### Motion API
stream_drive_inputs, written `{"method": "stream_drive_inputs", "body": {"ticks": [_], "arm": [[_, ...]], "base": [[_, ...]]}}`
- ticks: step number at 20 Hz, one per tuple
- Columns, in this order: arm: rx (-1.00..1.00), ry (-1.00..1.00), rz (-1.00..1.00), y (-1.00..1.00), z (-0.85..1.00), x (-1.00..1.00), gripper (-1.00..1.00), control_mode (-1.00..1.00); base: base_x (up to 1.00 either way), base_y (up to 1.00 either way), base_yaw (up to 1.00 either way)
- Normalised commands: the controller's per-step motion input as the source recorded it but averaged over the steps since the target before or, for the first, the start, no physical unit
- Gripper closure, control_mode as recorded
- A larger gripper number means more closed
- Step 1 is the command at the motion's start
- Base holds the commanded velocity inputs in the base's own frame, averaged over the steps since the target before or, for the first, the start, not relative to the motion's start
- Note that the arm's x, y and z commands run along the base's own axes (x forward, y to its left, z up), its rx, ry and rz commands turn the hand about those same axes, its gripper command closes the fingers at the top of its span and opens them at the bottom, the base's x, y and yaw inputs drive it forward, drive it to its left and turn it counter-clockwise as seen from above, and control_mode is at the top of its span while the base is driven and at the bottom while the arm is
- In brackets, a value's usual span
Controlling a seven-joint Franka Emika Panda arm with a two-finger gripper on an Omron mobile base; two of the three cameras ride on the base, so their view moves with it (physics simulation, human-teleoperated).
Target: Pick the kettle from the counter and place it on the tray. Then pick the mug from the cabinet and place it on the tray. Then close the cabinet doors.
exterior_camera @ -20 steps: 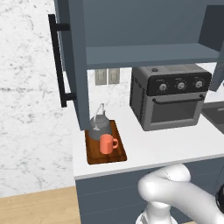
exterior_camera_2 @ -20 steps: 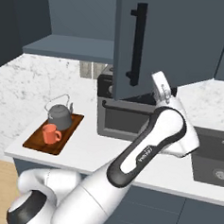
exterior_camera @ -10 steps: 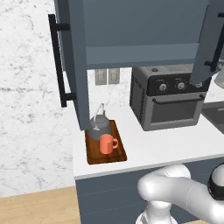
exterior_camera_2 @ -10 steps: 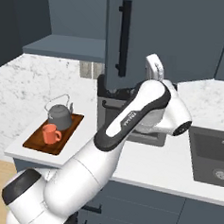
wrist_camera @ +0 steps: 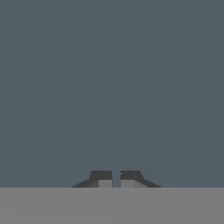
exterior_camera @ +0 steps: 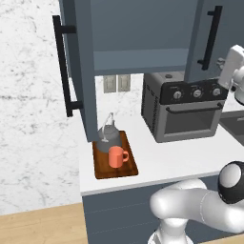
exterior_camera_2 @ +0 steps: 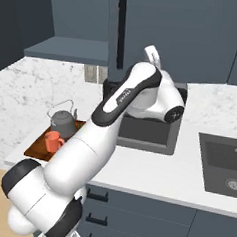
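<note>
Kettle (exterior_camera: 108,135) and mug (exterior_camera: 116,157) are seen standing on the tray (exterior_camera: 127,167), mug in front of kettle and just beside it; nothing else is held by the tray. Tray lies near the left end of the counter (exterior_camera: 171,162), its front rim close to the counter's front edge, w/ open white top to its right as far as the toaster oven (exterior_camera: 183,112).

Above, the cabinet (exterior_camera: 138,35) is seen w/ its left door (exterior_camera: 78,71) swung wide open, edge-on, lower corner hanging just over the kettle. Shelf behind it looks bare. Right door (exterior_camera: 212,40) is nearly shut; compared w/ 1 s ago it has been swung in toward the cabinet front, & the arm has been carried across w/ it.

Gripper (wrist_camera: 115,178) is held against flat slate-blue panel, fingertips (wrist_camera: 101,178) drawn nearly together w/ a thin gap, nothing pinched. In right base view the hand (exterior_camera_2: 154,57) is seen at the door face, right of the black bar handle (exterior_camera_2: 120,33). Sink (exterior_camera_2: 222,165) is set in the counter further right.
</note>
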Motion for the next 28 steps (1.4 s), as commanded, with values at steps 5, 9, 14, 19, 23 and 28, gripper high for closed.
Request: {"method": "stream_drive_inputs", "body": {"ticks": [5, 9, 14, 19, 23, 28], "arm": [[0.00, 0.00, -0.29, 0.62, 0.25, 0.53, 1.00, -1.00], [0.00, 0.06, -0.25, 0.46, 0.16, 0.78, 1.00, -1.00], [0.00, 0.09, -0.10, 0.03, 0.12, 0.80, 1.00, -1.00], [0.04, 0.04, -0.01, 0.00, 0.01, 0.75, 1.00, -1.00], [0.06, 0.05, 0.00, -0.03, 0.00, 0.67, 1.00, -1.00], [0.02, 0.06, 0.00, -0.02, 0.00, 0.22, 1.00, -1.00]], "base": [[0.00, 0.00, 0.00], [0.00, 0.00, 0.00], [0.00, 0.00, 0.00], [0.00, 0.00, 0.00], [0.00, 0.00, 0.00], [0.00, 0.00, 0.00]]}}
